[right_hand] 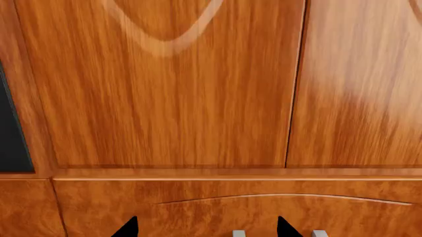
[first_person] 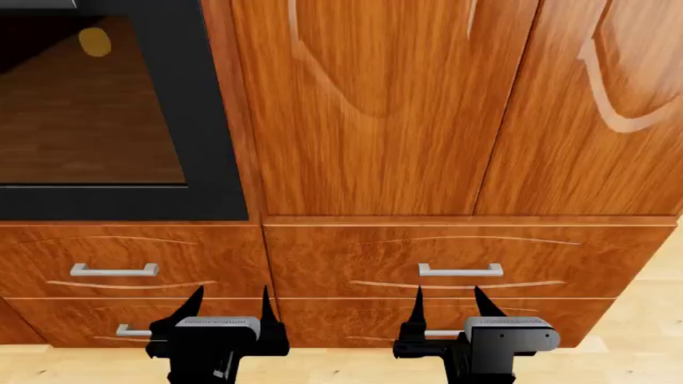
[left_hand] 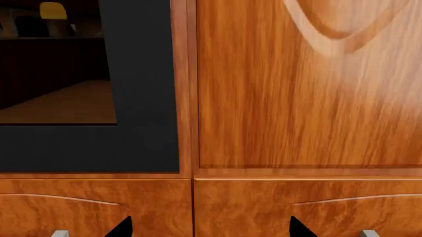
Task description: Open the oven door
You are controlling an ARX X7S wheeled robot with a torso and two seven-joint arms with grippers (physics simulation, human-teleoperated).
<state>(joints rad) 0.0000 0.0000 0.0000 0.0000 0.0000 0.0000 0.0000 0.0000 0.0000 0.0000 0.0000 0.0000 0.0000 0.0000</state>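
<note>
Both grippers spread, empty — left gripper is nearer the black-framed, dark-glass oven door, up and left; its handle probably sits out of frame.

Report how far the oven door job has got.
Nothing looks done: the oven door sits flush in the cabinet, shut. In hand: nothing; the left gripper and right gripper are open and empty, low in front of the drawer fronts. Left: find the door's handle, which is out of view, grip it and pull.
</note>
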